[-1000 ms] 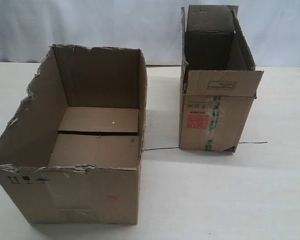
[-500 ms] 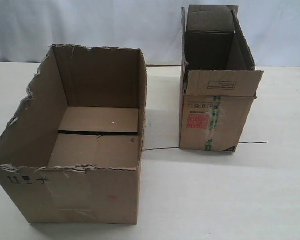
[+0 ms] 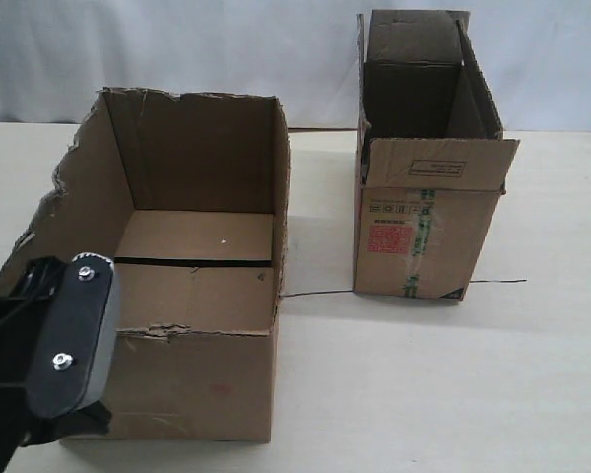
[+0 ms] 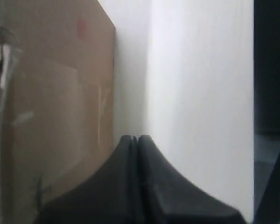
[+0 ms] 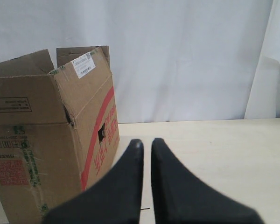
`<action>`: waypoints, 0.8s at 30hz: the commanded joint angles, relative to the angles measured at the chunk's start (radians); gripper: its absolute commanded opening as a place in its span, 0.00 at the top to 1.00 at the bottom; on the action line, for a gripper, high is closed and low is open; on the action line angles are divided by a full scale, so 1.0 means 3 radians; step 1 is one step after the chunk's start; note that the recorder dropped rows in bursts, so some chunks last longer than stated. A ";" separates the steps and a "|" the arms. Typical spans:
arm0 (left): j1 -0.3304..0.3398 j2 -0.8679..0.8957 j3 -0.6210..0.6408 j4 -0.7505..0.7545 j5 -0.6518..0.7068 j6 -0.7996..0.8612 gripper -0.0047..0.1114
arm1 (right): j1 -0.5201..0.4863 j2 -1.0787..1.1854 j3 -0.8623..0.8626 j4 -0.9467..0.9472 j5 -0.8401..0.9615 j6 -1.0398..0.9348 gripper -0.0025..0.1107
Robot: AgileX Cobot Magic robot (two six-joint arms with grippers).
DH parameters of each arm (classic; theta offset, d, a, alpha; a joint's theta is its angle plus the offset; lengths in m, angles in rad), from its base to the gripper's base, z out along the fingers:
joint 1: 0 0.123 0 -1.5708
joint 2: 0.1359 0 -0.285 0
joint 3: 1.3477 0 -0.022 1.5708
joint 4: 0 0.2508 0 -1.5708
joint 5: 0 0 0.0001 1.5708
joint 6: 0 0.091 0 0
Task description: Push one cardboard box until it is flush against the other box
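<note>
The wide, torn-rimmed cardboard box [image 3: 197, 296] stands open at the left of the table. The narrow, taller other box [image 3: 424, 227], with a red label and a green tape stripe, stands to its right and further back, a clear gap between them. My left arm [image 3: 69, 345] covers the wide box's front left corner. The left gripper [image 4: 136, 138] is shut and empty, right beside the wide box's brown face [image 4: 56, 93]. The right gripper [image 5: 146, 142] is almost closed, with only a narrow slit, and empty. It is near the narrow box [image 5: 46, 135] and out of the exterior view.
Both boxes rest on a pale table [image 3: 424, 374]. A thin dark line [image 3: 315, 293] runs across it between the boxes. A white curtain [image 3: 276, 49] hangs behind. The wide box's inside holds nothing.
My left arm has come into the exterior view at the lower left, in front of the wide box's corner. Neither box has moved.
</note>
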 commanded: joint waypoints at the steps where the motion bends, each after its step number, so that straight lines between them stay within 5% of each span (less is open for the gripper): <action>1: -0.0025 0.0235 0.0002 -0.0025 -0.0498 -0.0005 0.96 | 0.0016 -0.0011 0.0013 0.0012 0.0008 0.0003 0.93; 11: -0.0025 0.0683 -0.0021 0.0483 -0.1228 -0.0019 0.96 | 0.0016 -0.0011 0.0013 0.0012 0.0008 0.0003 0.93; 24: -0.0004 0.1197 -0.0477 0.0481 -0.1866 -0.0004 0.96 | 0.0016 -0.0011 0.0013 0.0012 0.0008 0.0003 0.93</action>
